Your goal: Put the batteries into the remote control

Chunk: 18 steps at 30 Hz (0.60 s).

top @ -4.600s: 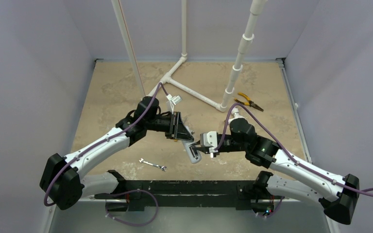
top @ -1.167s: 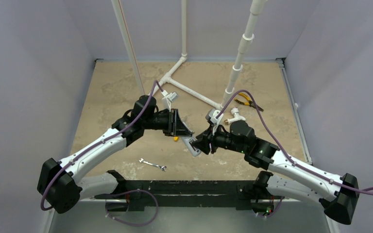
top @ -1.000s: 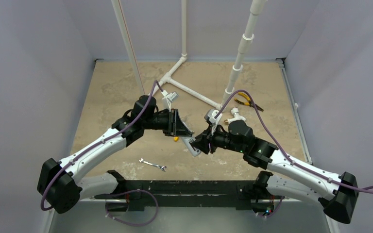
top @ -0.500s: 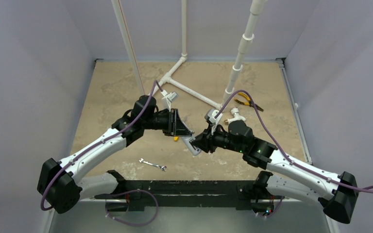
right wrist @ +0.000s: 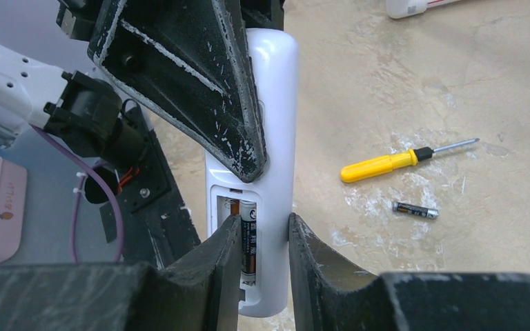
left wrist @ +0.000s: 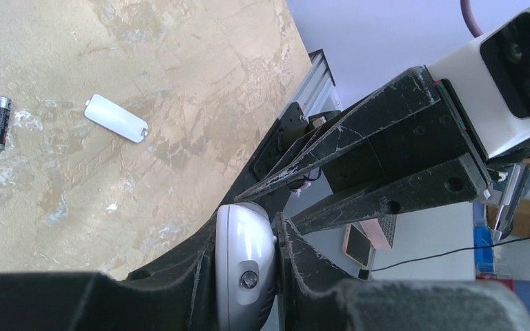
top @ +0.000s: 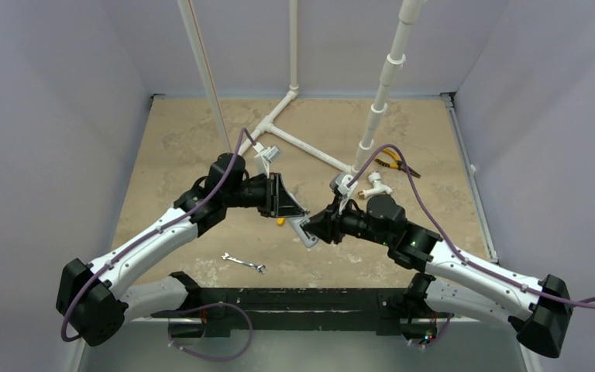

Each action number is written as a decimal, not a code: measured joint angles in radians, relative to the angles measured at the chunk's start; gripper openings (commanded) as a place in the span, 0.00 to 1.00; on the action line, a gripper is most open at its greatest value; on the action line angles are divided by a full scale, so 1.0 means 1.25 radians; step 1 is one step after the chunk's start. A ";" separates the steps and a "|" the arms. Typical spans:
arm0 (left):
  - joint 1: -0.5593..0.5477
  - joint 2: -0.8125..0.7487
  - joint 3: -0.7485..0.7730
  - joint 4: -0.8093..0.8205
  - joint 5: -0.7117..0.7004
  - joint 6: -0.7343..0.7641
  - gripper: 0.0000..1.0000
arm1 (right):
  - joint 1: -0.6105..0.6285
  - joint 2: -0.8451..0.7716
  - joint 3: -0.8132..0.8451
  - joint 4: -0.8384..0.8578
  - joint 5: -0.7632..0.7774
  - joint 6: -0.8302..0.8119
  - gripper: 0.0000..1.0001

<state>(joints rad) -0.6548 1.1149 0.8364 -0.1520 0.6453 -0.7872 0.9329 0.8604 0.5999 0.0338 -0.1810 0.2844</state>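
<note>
Remote control (right wrist: 276,117) holds a battery (right wrist: 248,234).

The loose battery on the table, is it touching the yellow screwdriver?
Apart. The right wrist view shows the battery lying just below the screwdriver, with bare table between them.

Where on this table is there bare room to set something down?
Free: the far-left stretch of table between its left edge and the thin pole; also the far-right corner behind the pliers. Crowded: the centre, around the remote control, screwdriver and pipes.
</note>
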 measured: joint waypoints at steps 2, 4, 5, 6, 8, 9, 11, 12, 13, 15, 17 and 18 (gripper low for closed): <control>0.000 -0.011 -0.003 0.003 -0.003 0.003 0.00 | 0.000 -0.003 -0.002 0.010 0.003 0.012 0.26; 0.000 -0.018 -0.005 0.009 -0.004 0.005 0.00 | 0.000 -0.007 -0.004 0.016 0.003 0.020 0.38; 0.000 -0.020 -0.006 0.011 -0.003 0.005 0.00 | 0.000 -0.009 -0.004 0.019 0.004 0.026 0.41; 0.000 -0.020 -0.007 0.016 0.000 0.005 0.00 | 0.000 -0.010 -0.005 0.023 0.005 0.030 0.42; 0.000 -0.021 -0.007 0.025 0.008 0.005 0.00 | 0.000 -0.009 -0.007 0.028 0.005 0.034 0.44; 0.000 -0.021 -0.007 0.025 0.010 0.005 0.00 | 0.000 -0.010 -0.008 0.030 0.005 0.037 0.45; 0.000 -0.021 -0.007 0.025 0.013 0.005 0.00 | 0.000 -0.010 -0.009 0.031 0.005 0.038 0.40; 0.000 -0.021 -0.007 0.025 0.014 0.005 0.00 | 0.000 -0.010 -0.009 0.032 0.005 0.038 0.35; 0.000 -0.021 -0.007 0.026 0.014 0.005 0.00 | 0.000 -0.010 -0.009 0.033 0.005 0.039 0.28; 0.000 -0.021 -0.008 0.027 0.013 0.005 0.00 | 0.000 -0.010 -0.009 0.034 0.003 0.041 0.16; 0.000 -0.021 -0.008 0.029 0.013 0.005 0.00 | 0.001 -0.013 -0.010 0.033 0.004 0.042 0.05; 0.000 -0.021 -0.008 0.031 0.013 0.005 0.00 | 0.001 -0.014 -0.011 0.033 0.004 0.042 0.03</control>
<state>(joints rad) -0.6552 1.0882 0.8265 -0.1135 0.6613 -0.7815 0.9337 0.8425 0.5865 0.0753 -0.1761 0.3363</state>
